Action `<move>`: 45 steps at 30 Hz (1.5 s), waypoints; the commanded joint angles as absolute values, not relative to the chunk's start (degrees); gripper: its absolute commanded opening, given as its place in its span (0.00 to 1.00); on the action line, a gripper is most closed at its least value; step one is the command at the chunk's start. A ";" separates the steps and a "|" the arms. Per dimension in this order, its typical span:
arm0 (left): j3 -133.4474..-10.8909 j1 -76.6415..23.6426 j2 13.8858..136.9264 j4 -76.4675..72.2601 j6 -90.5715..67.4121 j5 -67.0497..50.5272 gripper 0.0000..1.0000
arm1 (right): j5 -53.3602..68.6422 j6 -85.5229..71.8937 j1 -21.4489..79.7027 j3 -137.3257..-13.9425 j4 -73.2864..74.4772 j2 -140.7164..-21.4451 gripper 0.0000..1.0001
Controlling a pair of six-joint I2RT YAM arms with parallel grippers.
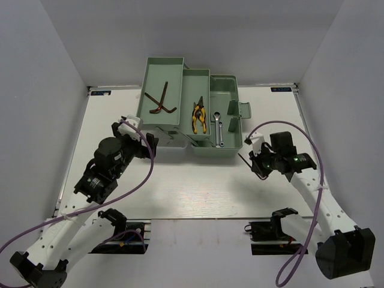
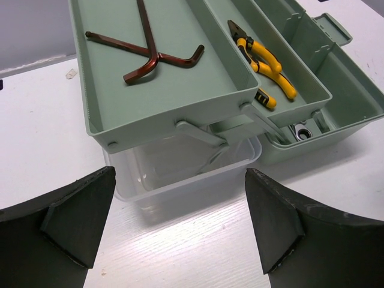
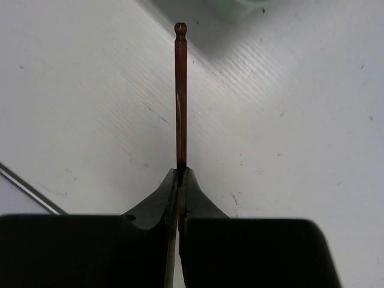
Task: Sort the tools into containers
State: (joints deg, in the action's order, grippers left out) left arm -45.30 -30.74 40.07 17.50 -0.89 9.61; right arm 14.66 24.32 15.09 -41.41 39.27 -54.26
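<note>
Looks like the carry step for a third hex key [image 3: 180, 102]: pinched around its middle in the right gripper [image 3: 181, 175], w/ jaws closed narrow on the shaft. Sits over bare table [image 1: 198, 192] just off the toolbox [image 1: 219, 150] front-right corner; can't tell how high. Runs its long axis straight out from the fingertips, ball tip leading, aimed approx at that corner; in top view, points left & slightly away from the bases. Shows two other hex keys [image 2: 150, 57] crossed in the left tray [image 2: 120, 108], pliers [image 2: 264, 60] in the mid tray [image 1: 195, 84], wrenches [image 1: 219, 135] in the bin [image 1: 235, 129]. Next, prob.: lift clear of the rims, cross over to the left tray, lay flat, release. Leaves the left gripper [image 2: 180, 180] spread wide & empty, just in front of the box's left side.
</note>
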 commanded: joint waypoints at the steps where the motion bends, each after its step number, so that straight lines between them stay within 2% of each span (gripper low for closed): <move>1: -44.91 -29.88 40.17 16.35 -0.70 10.46 0.99 | 21.07 27.86 15.47 -50.96 42.09 -53.87 0.00; 5: -44.38 -29.88 40.17 15.83 -0.70 11.07 0.99 | 24.69 26.11 17.13 -66.76 43.41 -66.58 0.00; 6: -44.38 -29.88 40.17 15.82 -0.70 11.68 0.99 | 25.65 25.67 18.01 -75.58 44.46 -68.27 0.00; 9: -44.38 -29.88 41.30 15.82 -0.70 12.91 0.99 | 25.14 24.26 20.73 -87.67 43.07 -78.28 0.00; 14: -43.34 -29.88 40.61 15.82 -0.70 19.23 0.99 | 25.40 19.53 25.65 -106.21 40.43 -90.34 0.00; 15: -43.33 -29.88 40.08 15.82 -0.70 19.86 0.99 | 25.57 17.95 26.97 -111.39 40.52 -96.18 0.00; 19: -42.80 -29.88 38.41 15.82 -0.70 23.45 0.99 | 24.79 9.35 31.97 -124.51 31.58 -107.81 0.00; 28: -42.80 -29.88 37.09 15.29 -0.70 25.75 0.99 | 22.06 -4.99 37.53 -128.14 9.95 -117.94 0.00; 37: -42.80 -29.88 35.95 15.29 -0.70 25.75 0.99 | 17.67 -12.22 39.02 -129.29 7.82 -126.21 0.00; 38: -42.80 -29.88 35.95 15.29 -1.31 27.14 0.99 | 17.67 -12.22 39.02 -128.77 8.34 -126.21 0.05; 39: -42.80 -29.88 36.56 15.90 -2.10 27.94 0.99 | 17.75 -11.09 39.11 -128.15 9.31 -126.12 0.19; 40: -42.80 -29.88 37.43 15.91 -2.63 29.25 0.99 | 18.97 -10.38 38.94 -127.62 10.45 -125.34 0.46; 41: -43.50 -29.88 37.96 16.69 -2.64 29.88 0.99 | 19.42 -8.63 38.76 -127.44 11.85 -124.90 0.55; 43: -43.51 -29.88 38.84 17.31 -4.22 30.41 0.99 | 19.77 -5.38 38.67 -127.27 13.00 -121.84 0.64; 45: -44.11 -29.88 40.33 18.36 -5.44 32.43 0.99 | 18.20 -3.26 38.41 -128.05 15.55 -119.11 0.65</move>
State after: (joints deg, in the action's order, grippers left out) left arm -43.20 -30.11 38.65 16.51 -3.01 28.93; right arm 19.18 -7.18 38.63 -126.63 14.46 -126.56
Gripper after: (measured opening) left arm 0.987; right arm 0.648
